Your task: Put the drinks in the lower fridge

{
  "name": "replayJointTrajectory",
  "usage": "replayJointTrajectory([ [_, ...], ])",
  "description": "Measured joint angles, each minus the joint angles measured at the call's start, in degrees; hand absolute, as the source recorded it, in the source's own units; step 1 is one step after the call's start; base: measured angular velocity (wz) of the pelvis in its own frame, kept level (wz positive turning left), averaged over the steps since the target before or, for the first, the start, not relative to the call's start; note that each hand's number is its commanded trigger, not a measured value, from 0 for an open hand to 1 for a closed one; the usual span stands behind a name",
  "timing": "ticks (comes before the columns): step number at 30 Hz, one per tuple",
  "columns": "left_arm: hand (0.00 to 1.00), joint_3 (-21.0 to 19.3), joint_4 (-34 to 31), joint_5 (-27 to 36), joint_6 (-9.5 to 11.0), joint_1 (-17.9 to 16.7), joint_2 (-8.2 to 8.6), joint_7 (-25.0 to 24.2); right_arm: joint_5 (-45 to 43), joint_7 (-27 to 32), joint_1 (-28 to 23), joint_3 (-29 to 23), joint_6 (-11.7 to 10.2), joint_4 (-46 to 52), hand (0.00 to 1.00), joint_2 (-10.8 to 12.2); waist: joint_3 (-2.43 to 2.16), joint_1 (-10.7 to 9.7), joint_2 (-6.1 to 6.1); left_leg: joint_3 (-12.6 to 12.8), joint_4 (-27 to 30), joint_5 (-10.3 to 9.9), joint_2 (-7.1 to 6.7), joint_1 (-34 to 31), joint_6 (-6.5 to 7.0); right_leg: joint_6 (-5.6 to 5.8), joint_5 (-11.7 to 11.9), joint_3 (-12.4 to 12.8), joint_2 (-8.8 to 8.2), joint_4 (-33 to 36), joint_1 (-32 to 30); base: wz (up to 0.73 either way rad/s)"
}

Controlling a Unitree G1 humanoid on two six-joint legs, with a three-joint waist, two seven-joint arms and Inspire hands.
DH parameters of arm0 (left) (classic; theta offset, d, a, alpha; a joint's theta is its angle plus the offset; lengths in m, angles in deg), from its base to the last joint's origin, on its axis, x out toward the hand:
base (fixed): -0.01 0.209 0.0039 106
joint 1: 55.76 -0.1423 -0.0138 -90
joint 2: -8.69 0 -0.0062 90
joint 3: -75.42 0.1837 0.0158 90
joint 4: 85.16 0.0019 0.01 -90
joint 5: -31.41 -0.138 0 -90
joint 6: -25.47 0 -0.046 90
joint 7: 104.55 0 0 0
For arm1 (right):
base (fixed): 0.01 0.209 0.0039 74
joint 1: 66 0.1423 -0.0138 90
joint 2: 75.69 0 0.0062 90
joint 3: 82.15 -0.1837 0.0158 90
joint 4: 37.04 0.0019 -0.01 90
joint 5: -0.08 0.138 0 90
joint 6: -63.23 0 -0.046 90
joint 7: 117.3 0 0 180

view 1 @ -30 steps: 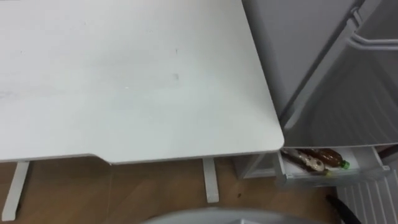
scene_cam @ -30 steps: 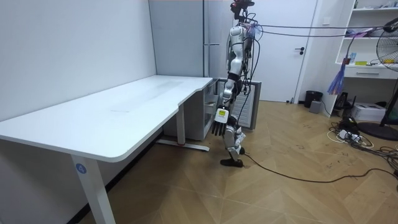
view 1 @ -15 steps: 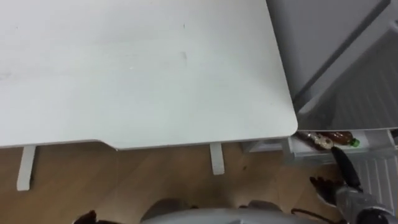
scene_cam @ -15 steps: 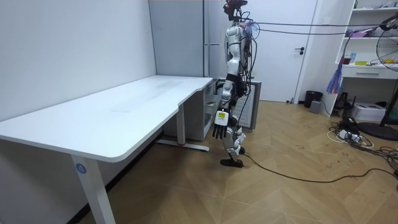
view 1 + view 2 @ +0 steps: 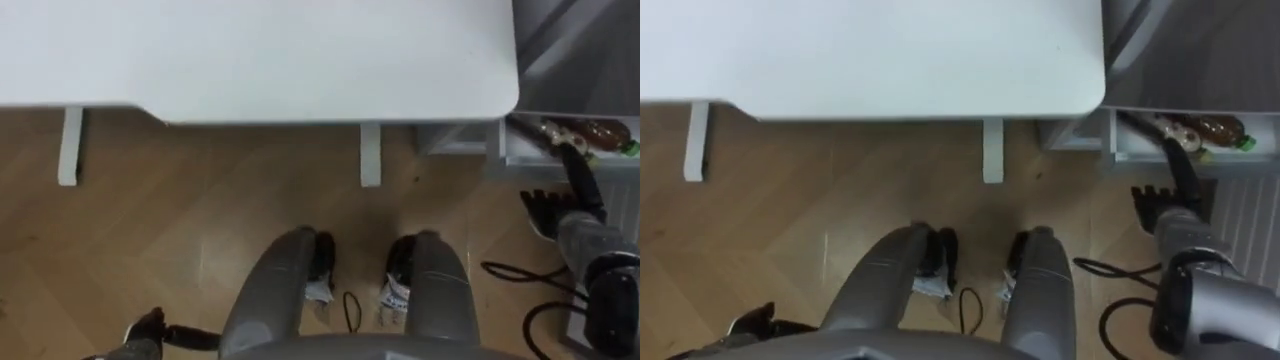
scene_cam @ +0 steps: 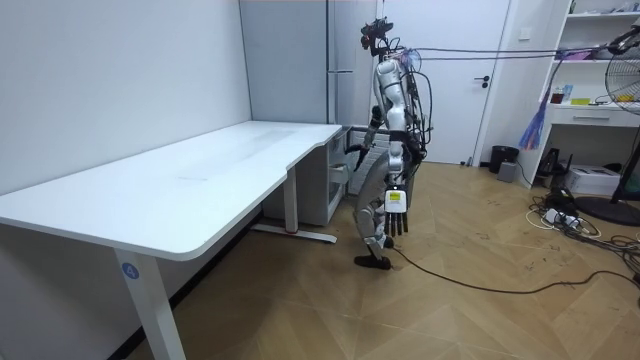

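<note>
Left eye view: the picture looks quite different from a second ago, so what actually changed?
The camera has tipped down toward the floor, so the table only seems to slide up. The right hand has swung forward into sight, fingers straight, toward the drawer; the left hand has swung back beside the body. Nothing was taken hold of. The bottles lie in the drawer as before.

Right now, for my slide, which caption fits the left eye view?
Robot standing before a white table, right hand open near the fridge tray that holds brown bottles.
</note>
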Motion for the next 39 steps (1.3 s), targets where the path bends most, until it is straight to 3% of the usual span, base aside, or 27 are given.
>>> replayJointTrajectory([
  [5, 0.0, 3.44, -0.94, 2.25, 0.39, 0.83, -0.09, 1.42, 0.41, 0.17, 4.13, 2.07, -1.61, 0.49, 0.0, -1.88, -0.13, 0.2, -0.13, -1.28, 4.99, 0.69, 0.21, -8.83, -1.18, -1.88, -0.46, -1.38, -1.03, 5.15, -8.08, 0.17],
  [8, 0.0, 4.89, -1.05, 5.04, 0.41, 2.17, -0.31, 2.51, 0.44, 3.02, 5.24, 4.0, -1.99, 2.24, 0.0, -2.77, -0.2, 1.25, -0.54, -1.0, 7.59, 0.8, 0.94, -13.13, -1.53, -2.92, -0.6, -1.65, -0.89, 7.63, -12.14, 0.05],
  [13, 0.0, 4.88, -1.13, 8.11, 2.14, 3.35, -0.48, 3.74, -0.15, 8.84, 7.15, 5.59, -2.48, 5.1, 0.0, -3.4, -0.18, 1.13, -0.77, -0.99, 11.13, 0.61, 1.11, -17.87, -1.78, -3.8, -1.16, -2.18, -1.94, 11.24, -16.56, 0.03],
  [21, 0.0, 5.17, -4.65, 8.8, 2.4, 3.64, -1.19, 6.94, -0.38, 17.97, 8.92, 5.65, -3.31, 8.72, 0.0, -6.97, -0.25, 1.62, -0.98, 0.88, 12.23, 0.61, 0.82, -23.78, -1.56, -3.26, -1.04, -1.4, -4.43, 13.8, -22.85, 0.15],
  [25, 0.0, 6.09, -5.68, 8.89, 3.03, 2.84, -1.84, 8.76, -0.71, 23.6, 11.24, 8.55, -3.7, 8.77, 0.0, -8.09, -0.09, 1.33, -1.29, 2.1, 11.88, 0.85, 0.9, -23.99, -1.49, -3.44, -1.29, -1.53, -5.98, 14.36, -23.53, 0.03],
  [30, 0.0, 6.03, -5.71, 8.81, 4.67, 2.69, -2.22, 9.39, -0.94, 28.06, 11.84, 9.11, -3.56, 9.09, 0.0, -8.09, 0.28, 0.95, -2.31, 2.47, 12.07, 0.78, 0.79, -24.14, -0.17, -2.96, -2.66, -1.8, -6.75, 15.23, -23.63, 0.09],
  [35, 0.0, 6.07, -5.8, 8.92, 4.96, 0.63, -2.54, 9.87, -0.83, 33.19, 12.79, 10.47, -3.57, 10.94, 0.0, -8.22, 0.27, 0.85, -2.88, 2.46, 12.08, 0.47, 0.84, -24.53, 0.1, -2.75, -3.18, -1.93, -6.73, 15.15, -23.97, 0.01],
  [39, 0.0, 5.98, -5.71, 8.86, 5.0, -0.95, -3.57, 12.23, -0.56, 38.2, 12.83, 12.73, -3.56, 16.73, 0.0, -9.06, 0.23, 1.0, -3.35, 2.23, 12.08, 0.4, 0.89, -24.53, -0.06, -3.28, -3.6, -2.16, -6.74, 15.39, -23.95, 0.02],
])
